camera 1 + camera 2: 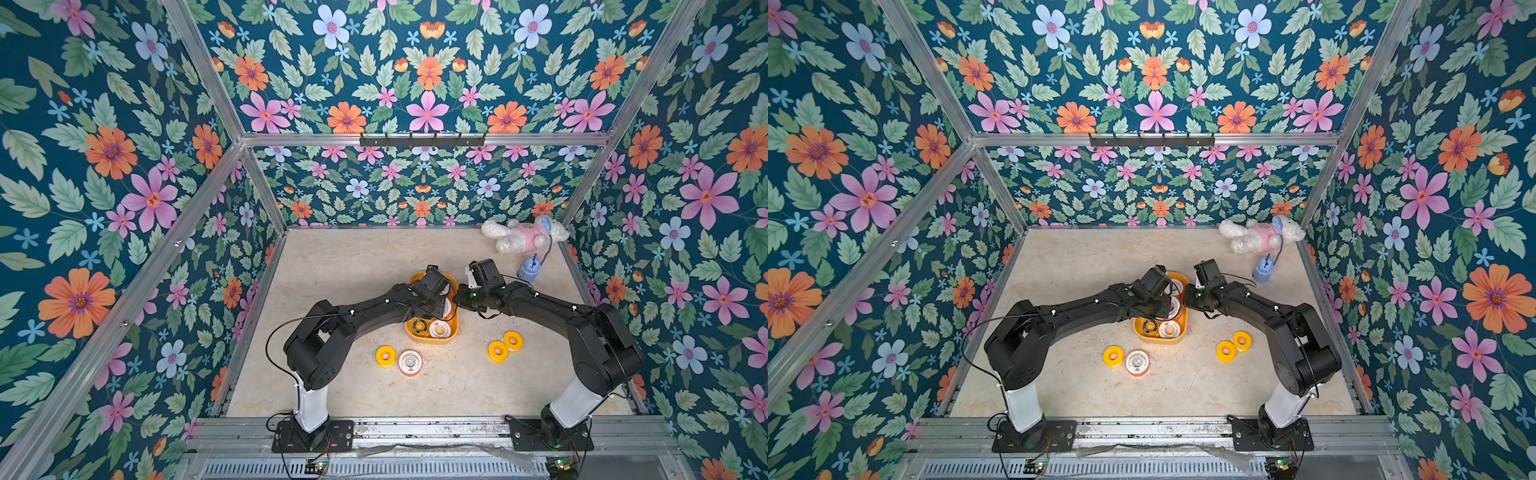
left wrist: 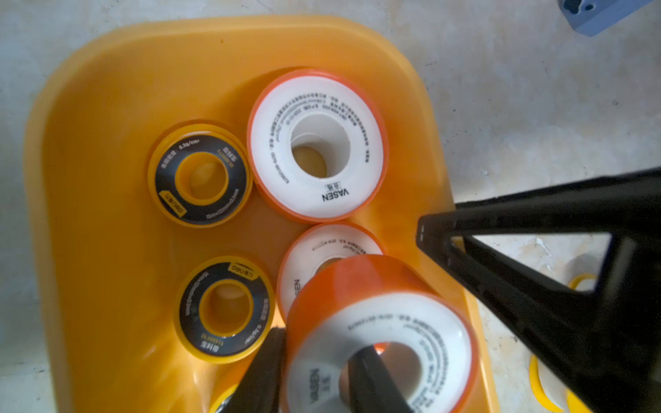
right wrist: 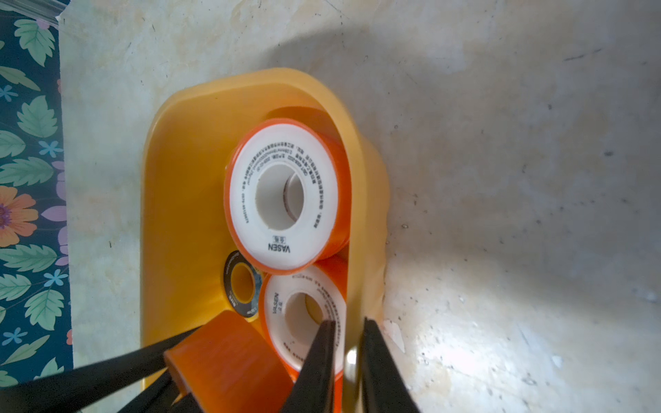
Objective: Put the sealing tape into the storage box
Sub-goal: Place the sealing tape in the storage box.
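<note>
Floral-walled cell, beige marbled tabletop [image 1: 353, 266]. At centre: storage box [image 2: 107, 107], glossy yellow plastic, rounded corners, long axis running away from bases. Nearer arm's left gripper [image 2: 318, 341] clamped on orange-rimmed spool [image 2: 411, 321], one finger through core, directly over box, above flat white-faced spool [image 2: 314, 250]. Opposite, right gripper [image 3: 349, 323] pinched on box wall. Also four loose spools [image 1: 409, 362] on tabletop. Judged: drop straight down.

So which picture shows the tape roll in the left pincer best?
The left wrist view: the held roll is close, white face showing, one finger through its hole. The right wrist view shows only its orange side. In both top views the left arm hides it.
</note>
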Robot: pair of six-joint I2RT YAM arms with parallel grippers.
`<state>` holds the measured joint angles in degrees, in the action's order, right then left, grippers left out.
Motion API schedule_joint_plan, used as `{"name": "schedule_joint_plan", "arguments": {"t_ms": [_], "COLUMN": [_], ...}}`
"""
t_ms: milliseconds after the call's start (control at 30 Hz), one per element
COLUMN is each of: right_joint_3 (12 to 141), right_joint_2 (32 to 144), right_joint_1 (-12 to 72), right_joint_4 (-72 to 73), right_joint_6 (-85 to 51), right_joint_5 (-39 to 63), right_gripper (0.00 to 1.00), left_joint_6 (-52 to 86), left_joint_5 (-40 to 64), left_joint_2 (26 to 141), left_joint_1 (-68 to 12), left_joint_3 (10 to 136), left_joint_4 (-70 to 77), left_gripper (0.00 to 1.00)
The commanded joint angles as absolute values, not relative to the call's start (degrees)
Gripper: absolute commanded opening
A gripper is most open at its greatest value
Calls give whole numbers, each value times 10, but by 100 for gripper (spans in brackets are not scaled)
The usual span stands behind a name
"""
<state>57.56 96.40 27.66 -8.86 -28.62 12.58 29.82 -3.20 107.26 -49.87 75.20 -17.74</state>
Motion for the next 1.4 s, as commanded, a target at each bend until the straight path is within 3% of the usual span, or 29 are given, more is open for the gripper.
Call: {"name": "schedule_joint_plan", "arguments": {"t_ms": [0, 500, 867, 1167, 1367], "right_joint_3": [575, 572, 572, 579, 577], "right_joint_2": [959, 955, 954, 927, 902], "right_joint_1": [277, 278, 277, 276, 277], "right_joint_4": [-80, -83, -90, -103, -108], "right_joint_6": [-284, -281, -280, -277, -270], "right_joint_5": [127, 124, 117, 96, 86], "right_gripper": [20, 20, 20, 21, 22], "left_joint_6": [293, 293, 294, 290, 297], "left_joint_5": [-43, -57, -57, -72, -95], "left_joint_2": [1080, 1109, 1118, 1036, 942], "left_joint_1": [-498, -498, -498, -498, -479], "left_joint_3": [761, 785, 802, 775, 702], "left_joint_4": [-185, -205, -213, -214, -204], "left_gripper": [35, 42, 41, 53, 57]}}
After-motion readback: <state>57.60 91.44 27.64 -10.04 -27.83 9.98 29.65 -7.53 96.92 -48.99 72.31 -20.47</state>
